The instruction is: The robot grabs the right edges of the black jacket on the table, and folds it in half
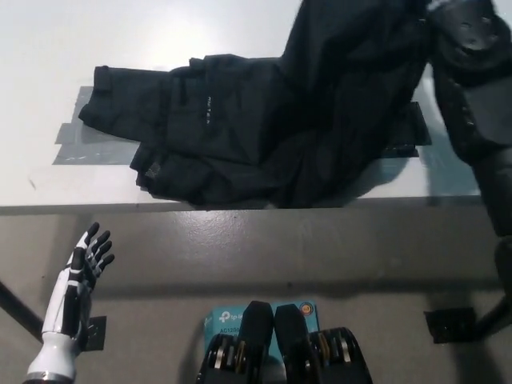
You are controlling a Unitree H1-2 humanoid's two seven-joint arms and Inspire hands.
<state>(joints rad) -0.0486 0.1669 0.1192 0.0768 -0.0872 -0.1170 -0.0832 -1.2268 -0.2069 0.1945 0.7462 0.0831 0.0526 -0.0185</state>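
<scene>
Black fabric jacket (264,128), one only, lies crumpled across the middle and upper part of the frame on the white table (96,40), its left part flat on the tabletop and its right part lifted, rising toward the top edge of the frame. Its lower hem reaches the table's front edge near the centre. The black right arm (476,96) comes up along the right side of the frame and meets the raised cloth at the upper right; the right hand itself is beyond the top edge of the frame, so whether its fingers grip the jacket cannot be told. The white left hand (84,264) rests at the lower left, below the table's edge, fingers spread apart and touching nothing. Grey tape shows on the table under the jacket's left end, and a black patch at its right.
</scene>
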